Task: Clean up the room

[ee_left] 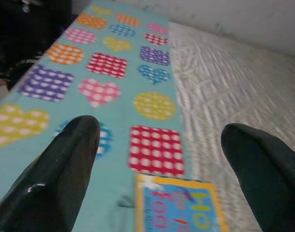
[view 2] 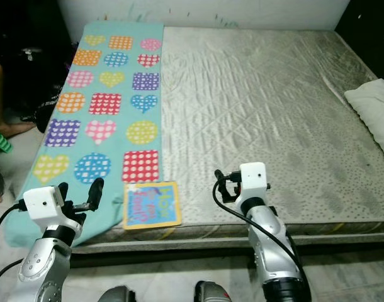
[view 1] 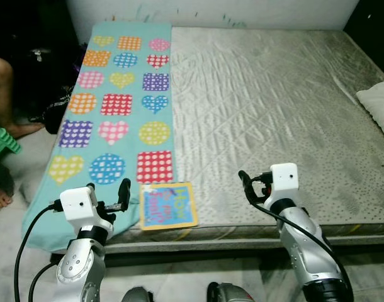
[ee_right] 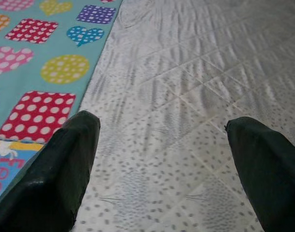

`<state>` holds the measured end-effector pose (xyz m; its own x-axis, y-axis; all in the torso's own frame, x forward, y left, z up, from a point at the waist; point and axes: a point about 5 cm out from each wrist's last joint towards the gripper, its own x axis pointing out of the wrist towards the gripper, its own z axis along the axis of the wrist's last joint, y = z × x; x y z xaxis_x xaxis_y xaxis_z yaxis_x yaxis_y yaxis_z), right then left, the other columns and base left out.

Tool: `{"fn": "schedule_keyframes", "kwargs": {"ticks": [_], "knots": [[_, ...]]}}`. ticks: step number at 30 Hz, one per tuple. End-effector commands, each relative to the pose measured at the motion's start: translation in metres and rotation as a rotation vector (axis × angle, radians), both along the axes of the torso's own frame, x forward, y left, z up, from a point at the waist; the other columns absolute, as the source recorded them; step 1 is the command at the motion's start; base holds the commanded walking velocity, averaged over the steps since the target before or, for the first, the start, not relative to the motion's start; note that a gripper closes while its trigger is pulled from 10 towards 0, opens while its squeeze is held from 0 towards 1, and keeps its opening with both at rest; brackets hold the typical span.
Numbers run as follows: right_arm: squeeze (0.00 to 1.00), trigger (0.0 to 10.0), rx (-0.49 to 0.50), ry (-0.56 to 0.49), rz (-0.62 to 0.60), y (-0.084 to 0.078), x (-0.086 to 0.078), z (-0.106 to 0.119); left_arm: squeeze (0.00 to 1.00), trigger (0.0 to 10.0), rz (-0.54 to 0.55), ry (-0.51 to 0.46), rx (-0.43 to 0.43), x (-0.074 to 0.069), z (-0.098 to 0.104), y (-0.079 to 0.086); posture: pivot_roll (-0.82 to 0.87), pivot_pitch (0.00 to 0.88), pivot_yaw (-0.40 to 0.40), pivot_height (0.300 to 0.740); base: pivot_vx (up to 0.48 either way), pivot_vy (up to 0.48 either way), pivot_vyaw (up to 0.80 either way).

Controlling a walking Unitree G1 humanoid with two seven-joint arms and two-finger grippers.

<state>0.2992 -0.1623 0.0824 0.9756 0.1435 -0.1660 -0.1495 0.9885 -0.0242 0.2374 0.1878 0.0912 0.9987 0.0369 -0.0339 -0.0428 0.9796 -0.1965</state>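
Book (view 1: 169,205), blue with a yellow border, lies flat at the mattress's (view 1: 274,113) near edge, overlapping the teal patterned blanket (view 1: 119,107) along the left side. Left gripper (view 1: 110,198) hovers just left of it, fingers wide apart and empty. Right gripper (view 1: 248,185) hangs over bare quilted mattress, fingers also spread, holding nothing. A pillow (view 1: 378,107) rests at the far right edge.

Left tool (ee_left: 157,159) raised forward, fingers spread apart, right tool (ee_right: 162,164) likewise raised, fingers wide apart
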Motion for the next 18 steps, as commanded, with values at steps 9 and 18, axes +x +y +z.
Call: {"fn": "schedule_keyframes", "kwargs": {"ticks": [9, 18], "knots": [[0.0, 10.0, 0.014, -0.013, 0.019, 0.0076, 0.0014, 0.0021, 0.0, 10.0, 0.026, 0.025, 0.031, -0.0037, -0.004, 0.0077, -0.1, 0.186, -0.038, 0.74, 0.0, 0.0, 0.0], [0.0, 10.0, 0.01, -0.014, 0.022, 0.0087, 0.002, 0.0016, 0.0, 10.0, 0.003, 0.005, 0.036, -0.0037, -0.0018, 0.0053, -0.1, 0.18, -0.038, 0.74, 0.0, 0.0, 0.0]]}}
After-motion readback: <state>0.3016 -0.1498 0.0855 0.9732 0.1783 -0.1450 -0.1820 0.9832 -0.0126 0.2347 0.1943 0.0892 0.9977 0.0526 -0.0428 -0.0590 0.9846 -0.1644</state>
